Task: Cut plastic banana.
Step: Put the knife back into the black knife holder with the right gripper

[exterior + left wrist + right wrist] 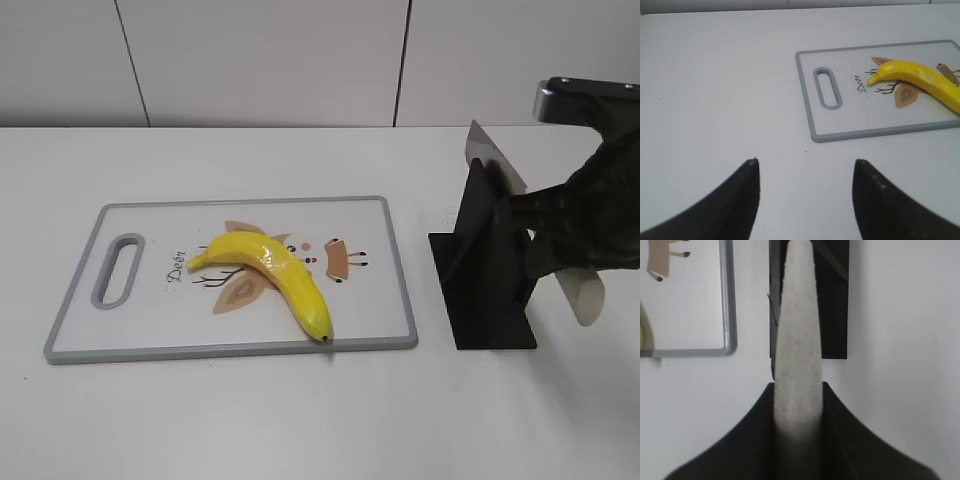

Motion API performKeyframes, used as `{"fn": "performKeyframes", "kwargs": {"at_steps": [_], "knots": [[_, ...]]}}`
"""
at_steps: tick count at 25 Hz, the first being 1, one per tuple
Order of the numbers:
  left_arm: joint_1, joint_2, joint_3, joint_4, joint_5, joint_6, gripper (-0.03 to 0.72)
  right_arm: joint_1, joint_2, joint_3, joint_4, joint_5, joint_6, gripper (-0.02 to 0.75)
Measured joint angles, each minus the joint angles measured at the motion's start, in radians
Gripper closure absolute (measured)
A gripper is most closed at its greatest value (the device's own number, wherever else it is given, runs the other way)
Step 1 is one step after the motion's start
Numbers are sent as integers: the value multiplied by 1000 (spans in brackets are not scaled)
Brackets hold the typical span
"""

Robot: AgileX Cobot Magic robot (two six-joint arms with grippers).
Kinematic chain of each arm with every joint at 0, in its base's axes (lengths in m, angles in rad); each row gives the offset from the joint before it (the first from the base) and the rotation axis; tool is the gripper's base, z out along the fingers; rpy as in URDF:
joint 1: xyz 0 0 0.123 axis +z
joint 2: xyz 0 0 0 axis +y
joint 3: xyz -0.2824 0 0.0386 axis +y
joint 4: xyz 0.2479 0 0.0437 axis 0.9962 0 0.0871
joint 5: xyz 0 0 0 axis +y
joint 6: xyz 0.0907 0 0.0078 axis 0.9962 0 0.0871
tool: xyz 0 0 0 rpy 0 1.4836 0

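The plastic banana [275,275] is glossy yellow and lies on the white, grey-rimmed cutting board [230,349], dark tip toward the front edge. It also shows in the left wrist view [920,80]. A knife with a grey blade [497,160] and a pale speckled handle [797,330] leans in a black stand [485,300]. My right gripper [797,386] is shut on the knife handle, at the stand, right of the board. My left gripper [806,162] is open and empty over bare table, left of the board, and is out of the exterior view.
The board [812,125] has a slot handle [827,88] at its left end and a deer print under the banana. Its front right corner [729,347] lies close to the stand [835,315]. White table surrounds everything; a white wall stands behind.
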State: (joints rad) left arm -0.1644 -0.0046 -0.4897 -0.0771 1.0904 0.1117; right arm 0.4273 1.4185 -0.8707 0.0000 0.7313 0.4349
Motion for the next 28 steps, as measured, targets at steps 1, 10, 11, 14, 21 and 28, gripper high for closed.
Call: {"fn": "performKeyframes", "kwargs": {"at_steps": [1, 10, 11, 14, 21, 28], "knots": [[0, 0, 0, 0, 0, 0, 137, 0, 13, 0, 0, 0, -2, 571], [0, 0, 0, 0, 0, 0, 138, 0, 34, 2, 16, 19, -17, 562], [0, 0, 0, 0, 0, 0, 138, 0, 34, 2, 21, 26, -19, 530], [0, 0, 0, 0, 0, 0, 138, 0, 32, 2, 31, 48, -29, 335], [0, 0, 0, 0, 0, -2, 146, 0, -89, 2, 41, 122, -56, 91], [0, 0, 0, 0, 0, -2, 157, 0, -381, 8, 53, 241, -240, 118]]}}
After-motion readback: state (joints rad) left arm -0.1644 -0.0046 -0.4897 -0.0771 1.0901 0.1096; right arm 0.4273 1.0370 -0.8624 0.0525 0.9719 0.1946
